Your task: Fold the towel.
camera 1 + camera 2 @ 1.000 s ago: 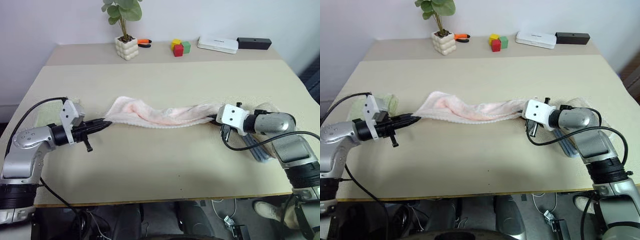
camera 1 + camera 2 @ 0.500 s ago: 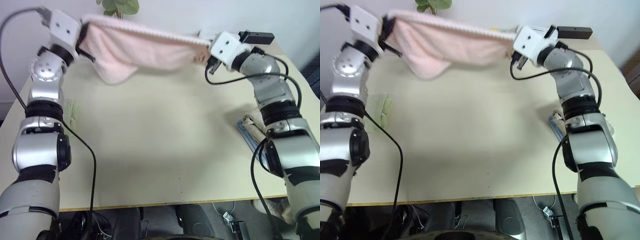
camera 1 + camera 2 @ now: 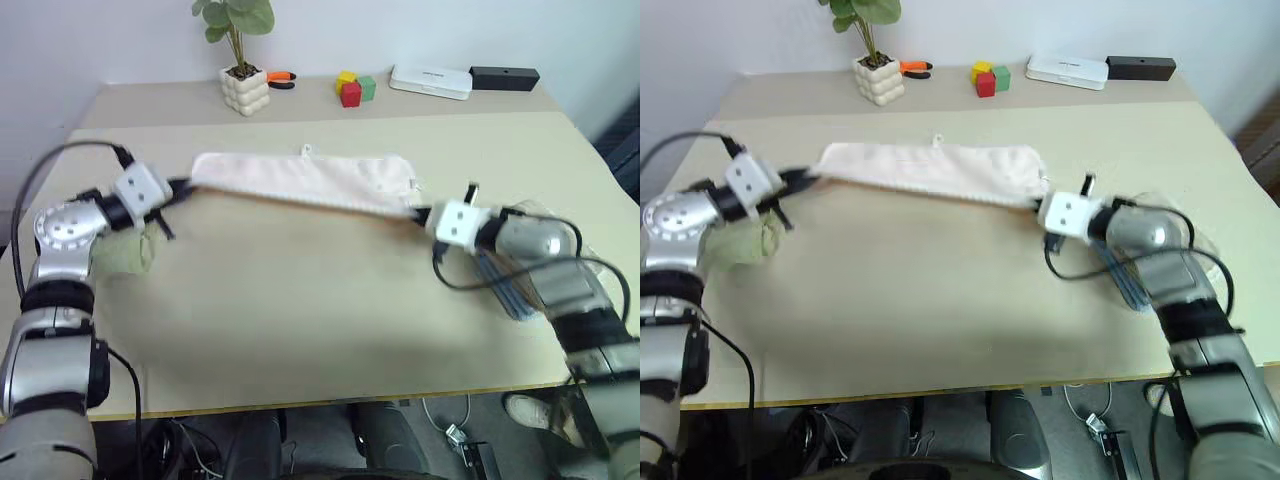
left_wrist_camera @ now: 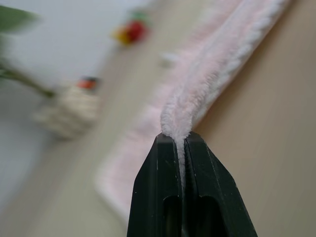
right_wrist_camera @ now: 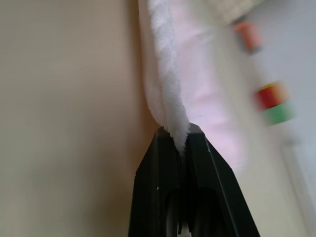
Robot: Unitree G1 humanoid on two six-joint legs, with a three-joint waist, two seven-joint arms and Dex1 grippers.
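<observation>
The pale pink towel [image 3: 305, 178] is held spread as a long flat strip over the middle of the table [image 3: 320, 300], a small white loop [image 3: 306, 150] on its far edge. My left gripper [image 3: 185, 187] is shut on the towel's near left corner, low over the table. My right gripper [image 3: 421, 213] is shut on the near right corner. In the left wrist view the black fingers [image 4: 165, 170] pinch the towel's fluffy edge [image 4: 197, 101]. The right wrist view shows the same pinch on the white-pink edge [image 5: 170, 98] between its fingers [image 5: 165, 165].
A light green towel [image 3: 130, 250] lies at the table's left edge under my left arm. A beige towel and blue item [image 3: 505, 285] sit at the right. Along the far edge stand a potted plant [image 3: 243, 70], coloured blocks [image 3: 352, 90], a white box [image 3: 432, 82] and a black bar [image 3: 505, 77].
Both grippers swung the towel up high over the far side of the table, then brought it down. It now is held spread flat and farther back than a second ago.
</observation>
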